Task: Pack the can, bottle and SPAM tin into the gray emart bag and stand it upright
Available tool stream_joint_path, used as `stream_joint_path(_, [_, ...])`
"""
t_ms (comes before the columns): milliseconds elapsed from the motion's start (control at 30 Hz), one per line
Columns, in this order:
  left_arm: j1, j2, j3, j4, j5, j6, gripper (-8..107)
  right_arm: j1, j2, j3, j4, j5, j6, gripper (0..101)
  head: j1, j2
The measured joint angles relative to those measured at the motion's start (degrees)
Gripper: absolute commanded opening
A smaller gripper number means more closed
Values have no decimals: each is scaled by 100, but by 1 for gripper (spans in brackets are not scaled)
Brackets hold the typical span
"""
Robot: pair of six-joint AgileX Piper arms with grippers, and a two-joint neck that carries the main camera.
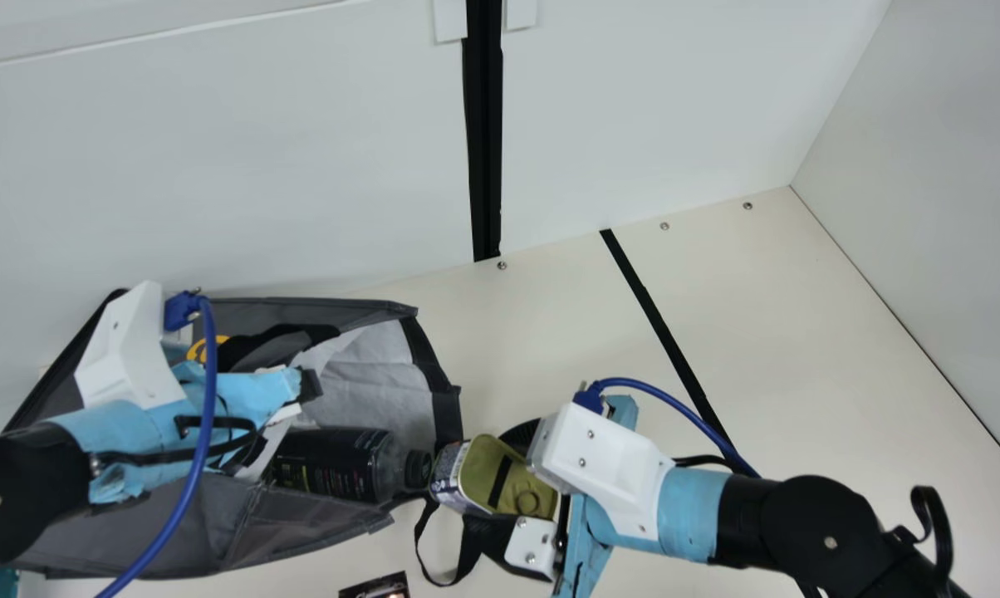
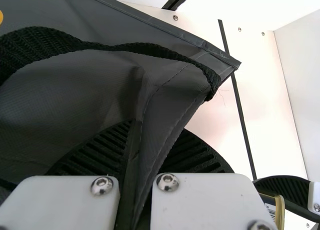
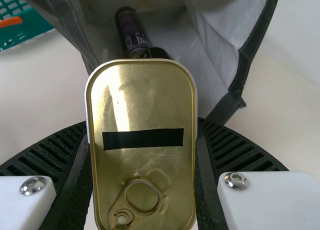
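Gripping tin [image 1: 511, 476] in right gripper [image 1: 490, 483]; pinching bag [image 1: 301, 519] in left gripper [image 1: 305, 387]. Unable to make out base of bottle [image 1: 342, 463] in main view.

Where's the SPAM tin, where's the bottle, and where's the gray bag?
SPAM tin [image 3: 150, 110]: right wrist view, on its gold lid.
Bottle [image 1: 325, 465]: main view, on its dark body.
Gray bag [image 1: 288, 525]: main view, on its side wall.

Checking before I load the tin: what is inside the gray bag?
In the bag lies the dark bottle, cap toward the tin. The right wrist view shows a purple-printed cylinder; can or bottle, I cannot tell. The left arm covers part.
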Motion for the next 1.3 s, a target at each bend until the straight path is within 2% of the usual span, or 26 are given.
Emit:
stream_joint_path(633, [0, 0, 0, 0, 0, 0, -8, 124, 1435, -553, 1680, -14, -1750, 0, 0, 9])
stream_joint_path(967, [0, 0, 0, 0, 0, 0, -8, 382, 2219, -999, 2074, 35, -2245, 0, 0, 0])
stream_joint_path(1300, [0, 0, 0, 0, 0, 0, -8, 582, 2967, -1543, 2226, 39, -2489, 0, 0, 9])
